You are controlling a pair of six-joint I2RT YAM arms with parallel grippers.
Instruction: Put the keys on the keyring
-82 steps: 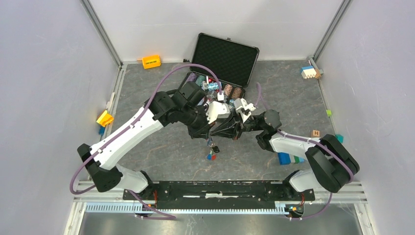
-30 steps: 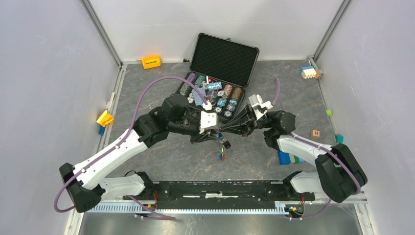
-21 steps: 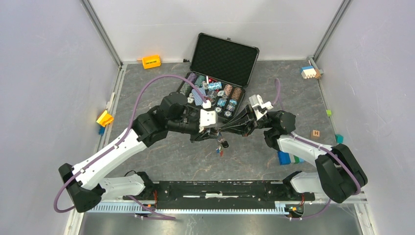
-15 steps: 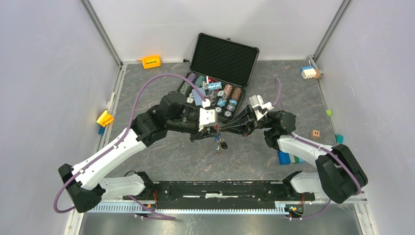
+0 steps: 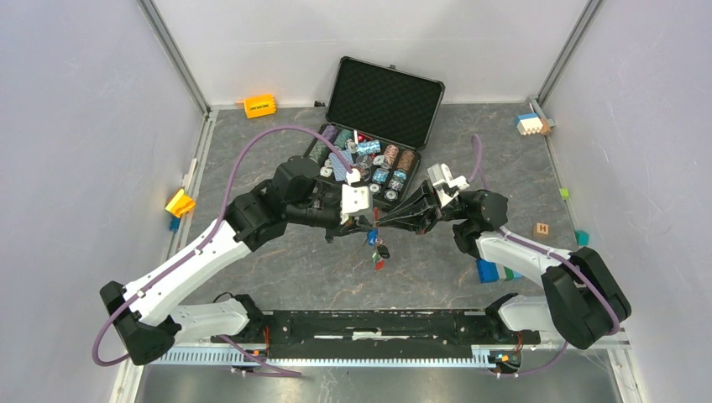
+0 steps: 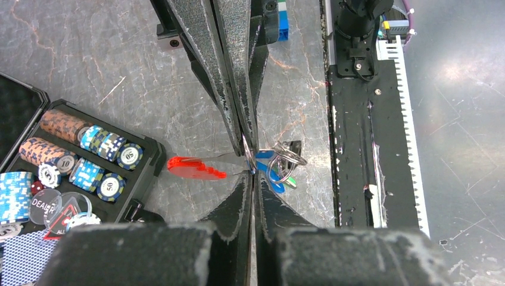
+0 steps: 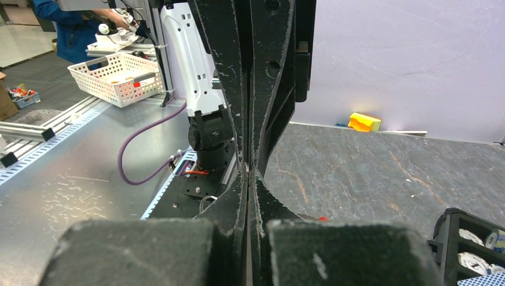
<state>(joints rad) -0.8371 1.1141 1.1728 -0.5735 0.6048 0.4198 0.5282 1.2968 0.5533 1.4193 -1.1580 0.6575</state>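
Closing over the last second from partly open, the left gripper is now pinching fully shut. In the overhead view, working up from the arm bases at the bottom edge, the grey table is lying bare below the centre. Just above that stretch the keys are hanging in a small cluster, blue and green caps showing, already looped on the keyring.

Both arms are reaching inward and meeting tip to tip at mid-frame. The left wrist view shows the red fob sticking out left of the pinch line and the ring out to the right. The left fingers seem to be clamping where fob meets ring, though the contact is too small to be sure.

The right gripper is also pressing shut, apparently on the same ring. A two-sided hold like this is probably steadying the wire for threading.

Beyond, at upper centre, the open case is holding poker chips.
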